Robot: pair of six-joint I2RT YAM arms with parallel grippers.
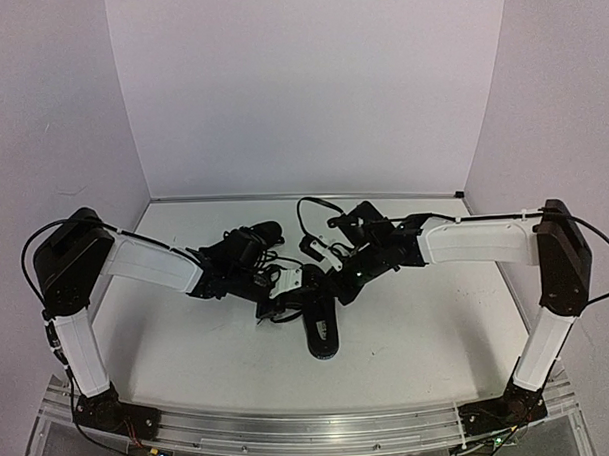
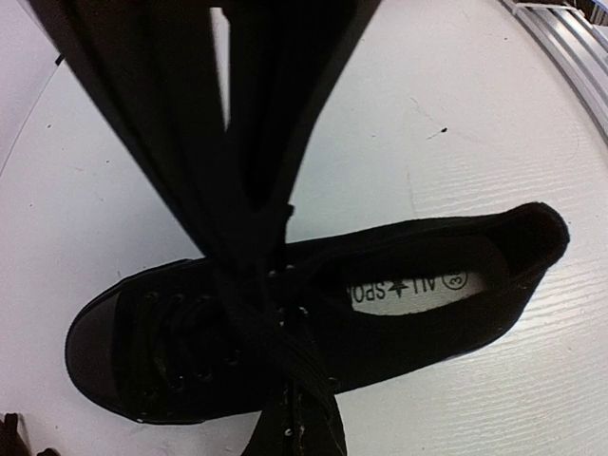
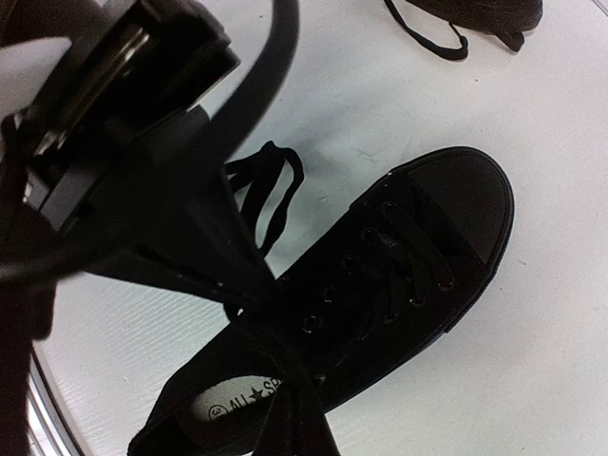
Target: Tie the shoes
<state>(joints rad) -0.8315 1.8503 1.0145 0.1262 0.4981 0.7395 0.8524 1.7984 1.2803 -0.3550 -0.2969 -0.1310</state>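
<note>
One black shoe (image 1: 323,327) lies mid-table, heel toward the arms; the wrist views show its white insole label and laced eyelets (image 2: 418,323) (image 3: 427,228). My left gripper (image 1: 299,288) (image 2: 294,418) and right gripper (image 1: 326,277) (image 3: 294,408) are both shut, tips meeting just over the shoe's tongue. A loose lace loop (image 3: 275,195) lies on the table beside the left gripper's fingers (image 3: 218,247). Black on black hides whether either gripper pinches a lace. The second shoe (image 1: 255,235) (image 3: 475,14) sits behind the left arm, its lace (image 3: 432,38) trailing.
White walls close the table at the back and both sides. A metal rail (image 1: 311,428) (image 2: 570,47) runs along the near edge by the arm bases. A black cable (image 1: 314,203) arcs above the right wrist.
</note>
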